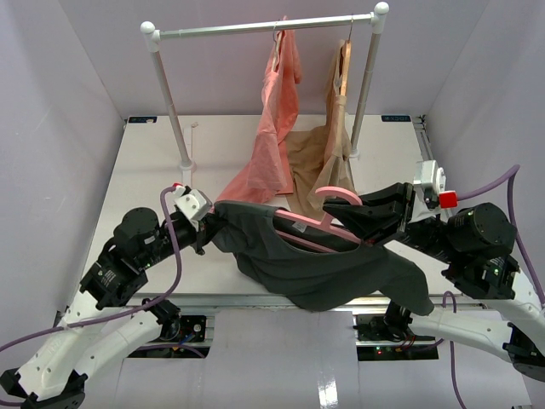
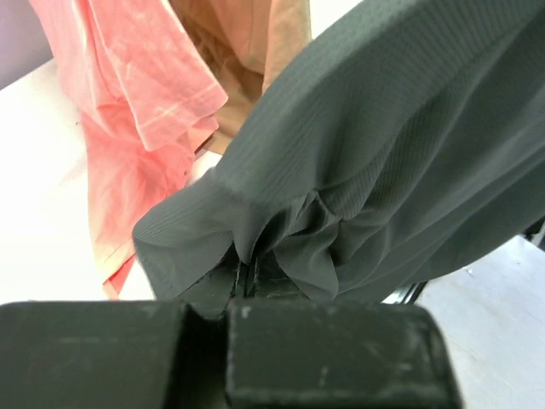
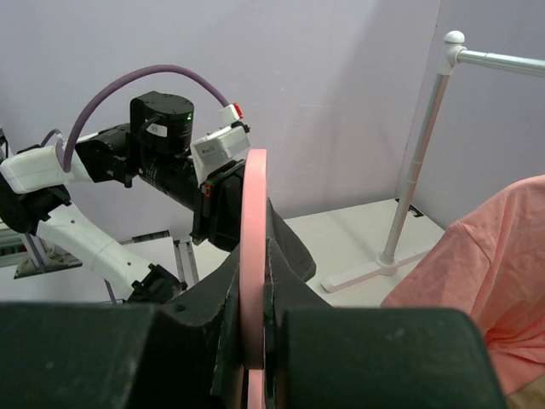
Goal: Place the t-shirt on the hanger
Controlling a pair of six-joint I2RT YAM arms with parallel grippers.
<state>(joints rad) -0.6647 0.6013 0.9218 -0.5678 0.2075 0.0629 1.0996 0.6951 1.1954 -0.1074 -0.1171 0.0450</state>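
While both arms reach in from the near edge, the dark t-shirt (image 1: 328, 271) hangs between them, lifted above the tabletop (image 1: 145, 162). The left fingers (image 1: 210, 227) are pressed together on a bunched fold at the t-shirt's left edge; the left wrist view shows the fabric (image 2: 409, 153) gathered into pleats where it meets those fingers (image 2: 215, 291). The right fingers (image 1: 376, 216) pinch the pink hanger (image 1: 311, 221), which lies tilted inside the neck opening with its hook rising just in front of the fingers. From the right wrist, the hanger (image 3: 253, 247) appears edge-on as a pink strip clamped between the two dark fingers (image 3: 294, 273). The rest of the t-shirt sags below the hanger, and its right side trails down over the near edge of the tabletop. Behind, a pink garment (image 1: 274, 145) and a tan garment (image 1: 328, 166) hang side by side from a rail (image 1: 247, 30), their lower ends resting on the tabletop just beyond the t-shirt.
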